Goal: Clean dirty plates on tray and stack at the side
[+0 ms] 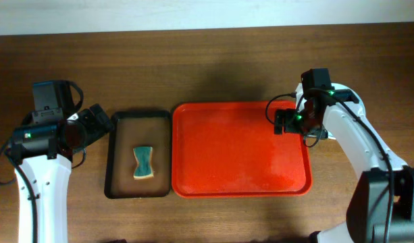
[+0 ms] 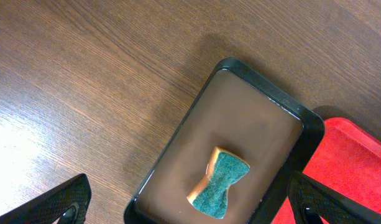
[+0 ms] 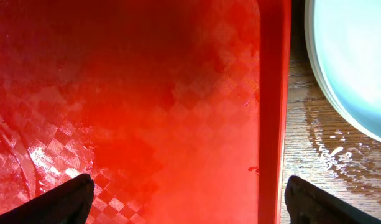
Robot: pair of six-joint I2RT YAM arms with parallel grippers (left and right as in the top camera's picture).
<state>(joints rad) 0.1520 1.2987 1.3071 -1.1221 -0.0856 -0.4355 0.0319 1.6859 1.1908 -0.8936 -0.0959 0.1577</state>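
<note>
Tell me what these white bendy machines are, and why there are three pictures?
They are two robot arms at a brown wooden table. Each ends in a two-finger gripper. The big picture looks down from above. The other two come from small cameras on each wrist.

The left gripper hangs open beside a small black rectangular tray holding a teal and yellow sponge. The right gripper is open above the large bright red plastic tray, which has no plates on it. Neither holds anything. The right wrist camera shows pale mint-white round plates stacked on the table just outside the red tray, beside some spilled water.
</note>
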